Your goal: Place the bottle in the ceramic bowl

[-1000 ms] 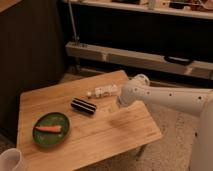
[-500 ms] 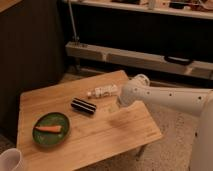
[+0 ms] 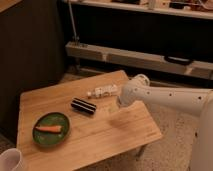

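Over the right half of the tabletop (image 3: 95, 145), toward its far edge, the gripper (image 3: 119, 103) hangs at the end of the white arm (image 3: 165, 97). I cannot tell whether it is open or closed. Just to its left the bottle (image 3: 102, 91) lies on its side near the far edge. 1 black ribbed cylinder (image 3: 83, 106) lies beside the bottle, nearer the middle. The ceramic bowl (image 3: 40, 136) sits toward the near left corner, well apart, holding 1 orange piece (image 3: 49, 128). A white mug (image 3: 10, 161) shows beyond that corner.
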